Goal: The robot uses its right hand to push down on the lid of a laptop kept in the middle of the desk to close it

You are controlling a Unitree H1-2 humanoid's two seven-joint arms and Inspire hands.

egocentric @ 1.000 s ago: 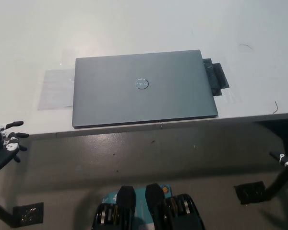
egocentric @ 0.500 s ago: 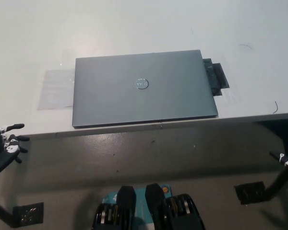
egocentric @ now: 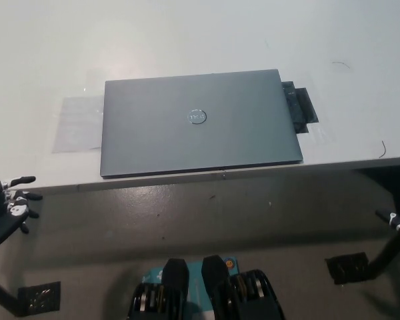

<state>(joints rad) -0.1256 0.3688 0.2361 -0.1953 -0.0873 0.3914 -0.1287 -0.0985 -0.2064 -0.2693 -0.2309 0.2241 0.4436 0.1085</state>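
White worktop [egocentric: 187,40] is filling the upper part of my head view, with its front edge running across the middle and grey floor [egocentric: 207,220] showing below it.

At the far left, below the worktop edge, I am seeing the black-and-white left hand [egocentric: 5,207] hanging off the surface, its fingers [egocentric: 21,180] spread apart and holding nothing. It is sitting well apart from the laptop. Under it, a dark square foot plate [egocentric: 39,298] is lying on the floor.

On the worktop to the left of the laptop, a pale translucent patch of tape [egocentric: 79,125] is lying flat, its right side running under or against the laptop's left edge; I cannot tell which.

I am seeing the grey laptop [egocentric: 199,123] lying in the middle of the worktop, near the front edge, with its lid already down flat and a round logo [egocentric: 197,118] facing up at the centre.

Just right of the laptop, a strip of black tape [egocentric: 301,109] is sticking out from its right edge.

At the far right, low beside the picture edge, only a small part of the black right hand [egocentric: 399,223] is showing, off the worktop, and I cannot tell whether it is open or closed. Another dark foot plate [egocentric: 347,268] is lying on the floor near it.
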